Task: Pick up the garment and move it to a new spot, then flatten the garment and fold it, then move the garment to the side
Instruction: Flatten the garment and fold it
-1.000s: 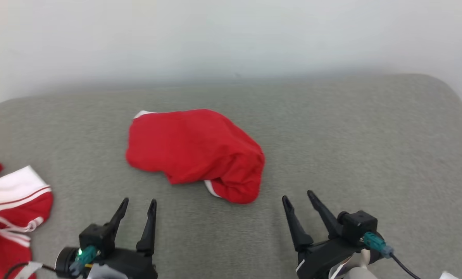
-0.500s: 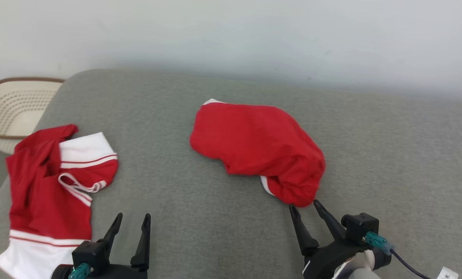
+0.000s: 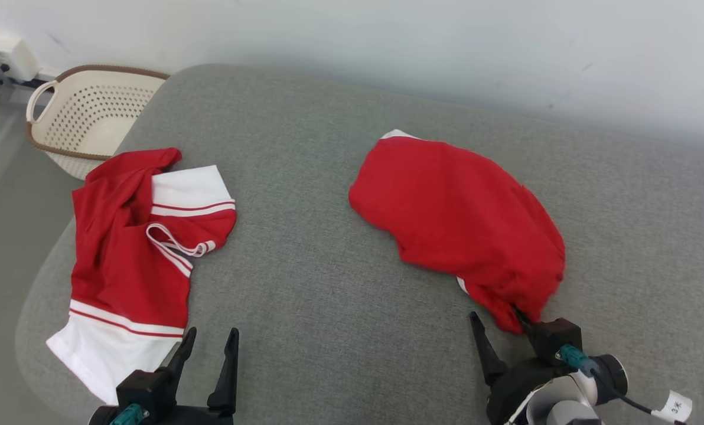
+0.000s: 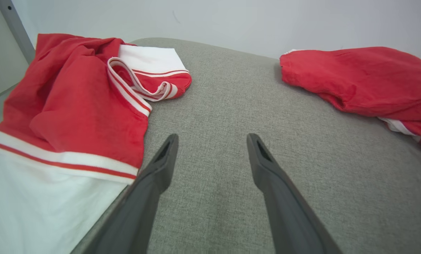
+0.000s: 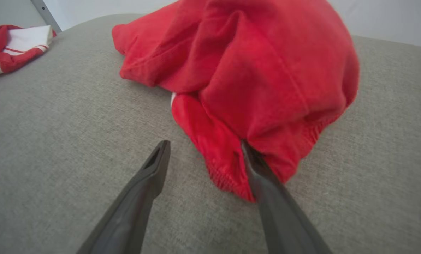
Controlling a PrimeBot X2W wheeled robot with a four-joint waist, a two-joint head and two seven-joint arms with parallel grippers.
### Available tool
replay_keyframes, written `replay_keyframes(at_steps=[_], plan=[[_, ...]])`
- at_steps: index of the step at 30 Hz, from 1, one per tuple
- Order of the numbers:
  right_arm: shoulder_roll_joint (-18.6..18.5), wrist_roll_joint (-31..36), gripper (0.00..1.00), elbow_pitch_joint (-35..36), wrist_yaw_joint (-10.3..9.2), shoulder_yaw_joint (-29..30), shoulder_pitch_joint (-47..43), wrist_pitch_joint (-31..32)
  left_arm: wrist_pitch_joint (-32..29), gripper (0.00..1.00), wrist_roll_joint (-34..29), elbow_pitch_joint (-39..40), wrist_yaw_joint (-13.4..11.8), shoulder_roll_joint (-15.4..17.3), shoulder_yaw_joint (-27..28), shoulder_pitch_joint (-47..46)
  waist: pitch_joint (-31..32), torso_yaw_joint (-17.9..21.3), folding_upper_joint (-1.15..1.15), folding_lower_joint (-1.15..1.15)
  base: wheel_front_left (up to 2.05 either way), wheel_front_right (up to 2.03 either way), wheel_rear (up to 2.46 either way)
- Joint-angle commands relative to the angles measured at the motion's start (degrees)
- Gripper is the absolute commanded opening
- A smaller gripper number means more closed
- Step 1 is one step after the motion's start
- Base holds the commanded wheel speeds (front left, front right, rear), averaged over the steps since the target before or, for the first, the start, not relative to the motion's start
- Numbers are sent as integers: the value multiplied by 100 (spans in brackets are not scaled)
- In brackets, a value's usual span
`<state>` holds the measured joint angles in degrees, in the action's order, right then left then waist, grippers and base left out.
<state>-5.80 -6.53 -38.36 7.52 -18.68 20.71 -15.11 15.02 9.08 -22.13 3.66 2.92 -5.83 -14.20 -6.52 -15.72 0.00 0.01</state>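
We see a plain red garment at right, a second garment, red with white bands and thin stripes, at left, a grey cushion, a cream basket rimmed brown.

Grey cushion sat against pale wall. Perforated cream basket with brown rim stood on floor off cushion's left corner. Red-and-white garment lay rumpled at cushion's left edge.
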Motion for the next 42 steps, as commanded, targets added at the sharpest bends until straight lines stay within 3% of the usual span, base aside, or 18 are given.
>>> replay_keyframes(at_steps=[1, 5, 6, 7, 8, 17, 25, 29, 32, 37, 41, 42], plan=[[39, 198, 100, -261, -6, 123, 180, -2, 27, 100, 121, -18, -35, 0, -31, -16, -87, -132, 0, -1, 0, 0, 0], [103, 486, 100, -770, -5, 359, 334, 0, 27, 100, 185, 3, -73, 0, -105, -8, -98, -191, 0, -1, 0, 0, 0], [122, 522, 85, -879, -6, 399, 387, 5, 27, 100, 193, 11, -81, 0, -111, 4, -98, -201, 0, -1, 0, 0, 0], [144, 545, 39, -923, -5, 424, 428, 7, 27, 100, 204, 18, -76, -1, -116, 14, -100, -209, 0, -1, 0, 0, 0], [164, 567, 0, -933, -5, 437, 470, 6, 27, 100, 213, 25, -83, -1, -118, 22, -101, -210, 0, -1, 0, 0, 0], [131, -9, 0, 323, -3, -259, 347, -3, 27, 100, 236, 48, -45, -2, -118, 166, 8, 109, 0, -1, 0, 0, 0], [-442, -1162, 0, 1578, -4, -1218, 571, -4, 27, 100, 245, -42, -39, -1, -111, 206, 233, 568, 0, -1, 0, 0, 0], [-786, -2065, 0, 2109, -4, -1603, 727, -5, 27, 100, 262, -108, -43, -1, -102, 289, 369, 844, 0, -1, 0, 0, 0], [-1127, -2521, 0, 2029, -4, -1746, 792, -2, 27, 100, 293, -154, -34, -2, -139, 307, 449, 1011, 0, -1, 0, 0, 0], [-1632, -2985, 0, 999, -4, -2153, 944, -3, 27, 100, 358, -212, -31, 0, -266, 285, 501, 1217, 0, -1, 0, 0, 0], [-1794, -3030, 0, 371, -4, -2291, 1009, -3, 27, 100, 366, -238, -23, 0, -354, 210, 481, 1266, 0, -1, 0, 0, 0], [-1825, -2997, 26, 173, -4, -2311, 1030, -2, 27, 100, 364, -247, -17, 0, -377, 193, 478, 1272, 0, -1, 0, 0, 0]])
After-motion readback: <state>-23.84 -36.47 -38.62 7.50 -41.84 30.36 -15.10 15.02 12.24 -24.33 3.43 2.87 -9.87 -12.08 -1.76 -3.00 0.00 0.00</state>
